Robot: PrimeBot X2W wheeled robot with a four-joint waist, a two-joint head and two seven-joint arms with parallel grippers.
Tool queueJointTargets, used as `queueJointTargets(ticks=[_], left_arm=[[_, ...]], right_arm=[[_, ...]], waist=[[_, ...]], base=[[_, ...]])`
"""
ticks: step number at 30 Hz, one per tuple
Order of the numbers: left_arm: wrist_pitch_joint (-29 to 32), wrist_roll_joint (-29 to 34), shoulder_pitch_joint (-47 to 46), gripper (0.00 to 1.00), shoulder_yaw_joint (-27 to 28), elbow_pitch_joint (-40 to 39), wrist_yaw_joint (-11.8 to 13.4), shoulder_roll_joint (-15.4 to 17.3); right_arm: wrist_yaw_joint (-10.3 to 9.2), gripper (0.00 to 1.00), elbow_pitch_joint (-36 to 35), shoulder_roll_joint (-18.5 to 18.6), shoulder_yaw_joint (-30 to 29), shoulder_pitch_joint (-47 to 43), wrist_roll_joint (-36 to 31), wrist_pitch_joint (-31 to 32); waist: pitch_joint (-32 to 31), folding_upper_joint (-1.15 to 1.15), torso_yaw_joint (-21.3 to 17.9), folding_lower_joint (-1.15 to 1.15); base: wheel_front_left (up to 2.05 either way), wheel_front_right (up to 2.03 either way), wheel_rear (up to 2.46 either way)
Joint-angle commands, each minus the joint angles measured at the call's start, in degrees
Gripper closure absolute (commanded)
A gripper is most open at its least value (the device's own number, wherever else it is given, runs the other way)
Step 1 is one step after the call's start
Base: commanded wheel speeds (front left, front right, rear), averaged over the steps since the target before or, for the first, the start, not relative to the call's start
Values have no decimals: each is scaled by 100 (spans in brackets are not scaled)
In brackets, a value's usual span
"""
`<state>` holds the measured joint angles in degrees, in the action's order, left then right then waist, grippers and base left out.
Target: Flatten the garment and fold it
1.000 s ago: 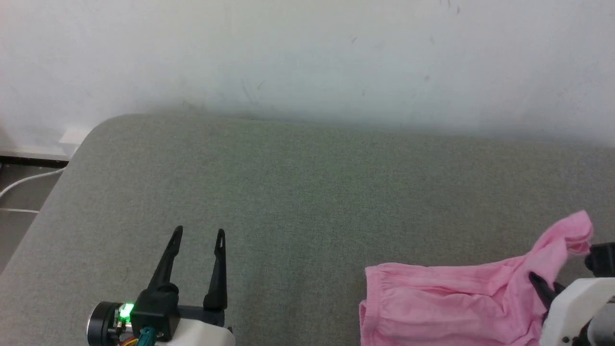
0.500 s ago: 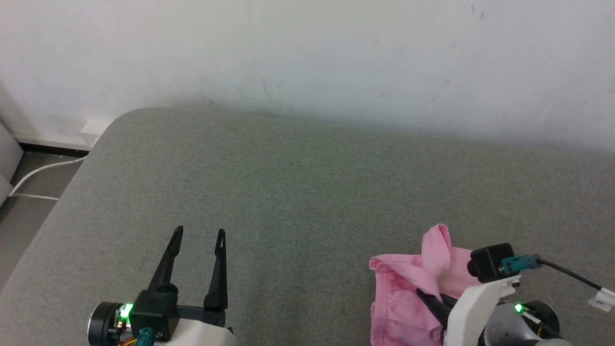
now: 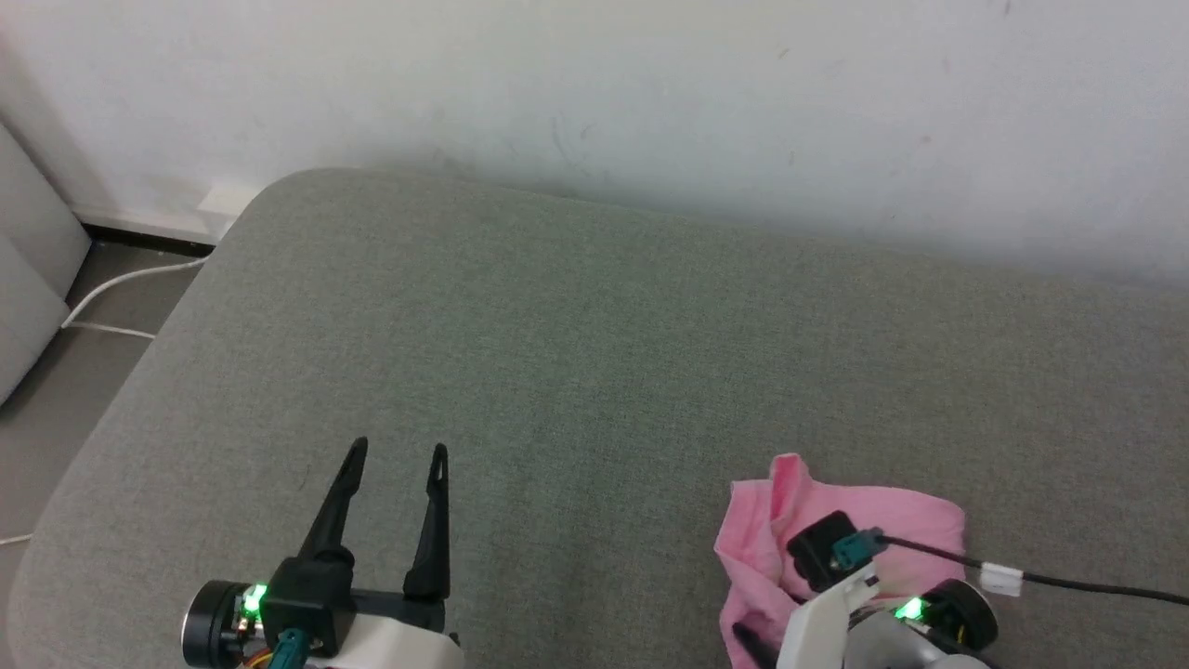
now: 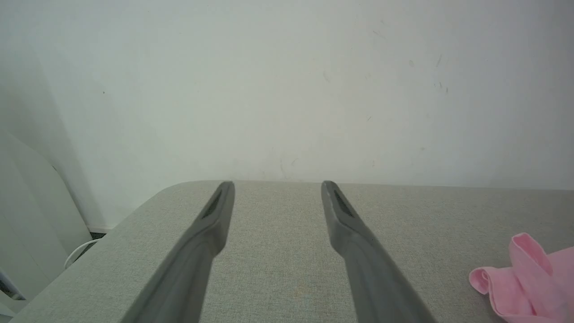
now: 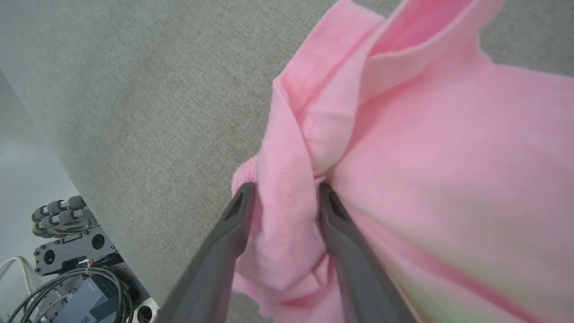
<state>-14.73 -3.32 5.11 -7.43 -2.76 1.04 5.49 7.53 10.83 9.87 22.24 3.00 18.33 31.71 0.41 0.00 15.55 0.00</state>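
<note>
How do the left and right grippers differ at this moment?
The left gripper has nothing between its fingers; the right gripper straddles a fold of the garment. The left is over bare cushion; the right is down at the garment. Both have fingers parted.

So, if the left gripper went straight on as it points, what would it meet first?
The way looks free: the left gripper points over the grey woven fabric surface toward the plain white wall, probably met first; depth is unclear. The light pink shorts lie aside.
</note>
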Motion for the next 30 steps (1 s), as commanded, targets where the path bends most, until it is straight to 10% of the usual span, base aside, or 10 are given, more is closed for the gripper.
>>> queueJointTargets(ticks=[1, 11, 21, 30], left_arm=[[-27, 55, -97, 0, 15, 26, -36, -26], [-27, -7, -144, 0, 69, 142, -77, -89], [-27, -33, 15, 0, 240, 89, -102, -112], [-27, -55, -59, 0, 331, 36, -154, -146]], right_arm=[[-4, 0, 61, 32, 147, 99, -34, -50], [-4, 0, 437, 527, 999, 594, -16, -627], [-4, 0, -688, 905, -141, 763, 595, -672], [-4, 0, -1086, 1359, -1564, 693, -507, -2101]], waist=[[11, 0, 4, 0], [-129, 0, -233, 0], [-333, 0, -733, 0], [-244, 0, -1048, 0]], base=[[0, 0, 0], [0, 0, 0], [0, 0, 0], [0, 0, 0]])
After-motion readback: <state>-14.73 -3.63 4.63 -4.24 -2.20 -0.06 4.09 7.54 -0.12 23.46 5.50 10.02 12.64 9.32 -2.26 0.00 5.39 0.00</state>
